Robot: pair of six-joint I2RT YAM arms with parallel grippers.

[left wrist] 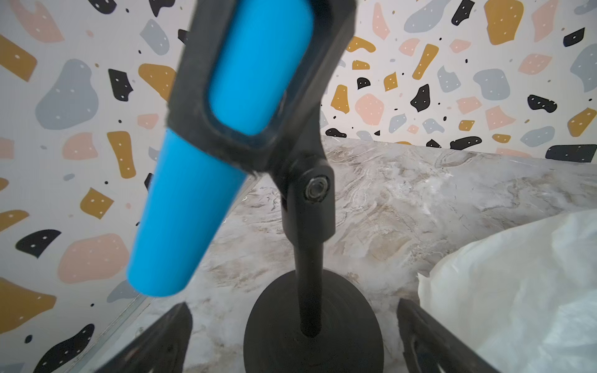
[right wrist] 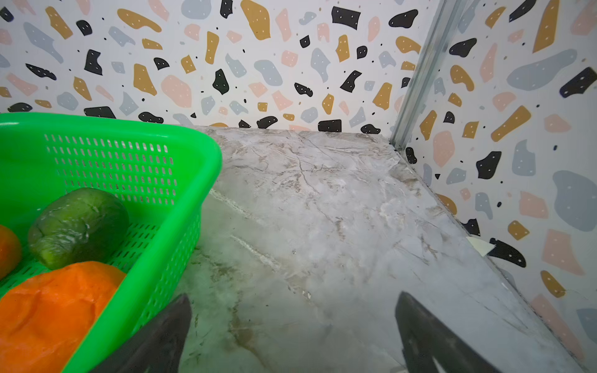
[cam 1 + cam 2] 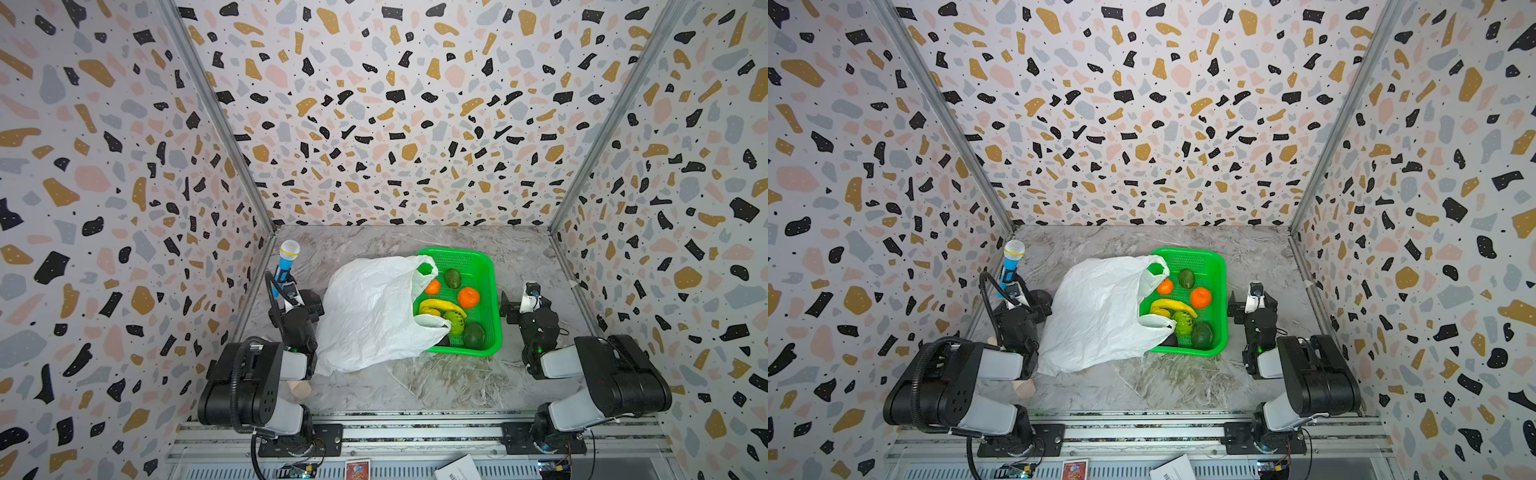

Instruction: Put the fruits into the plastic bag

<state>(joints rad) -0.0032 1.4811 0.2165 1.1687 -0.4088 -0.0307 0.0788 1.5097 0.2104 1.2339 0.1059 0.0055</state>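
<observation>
The fruits lie in a green mesh basket: two oranges, a banana, a bumpy light green fruit and dark green avocados. The white plastic bag lies puffed up left of the basket, its handles draped over the basket's left side. My left gripper is open, left of the bag, with a black stand base between its fingers, not gripped. My right gripper is open and empty, just right of the basket.
A blue toy microphone sits in a black stand by the left wall. A beige peg lies near the left arm's base. Patterned walls close in the marble table on three sides.
</observation>
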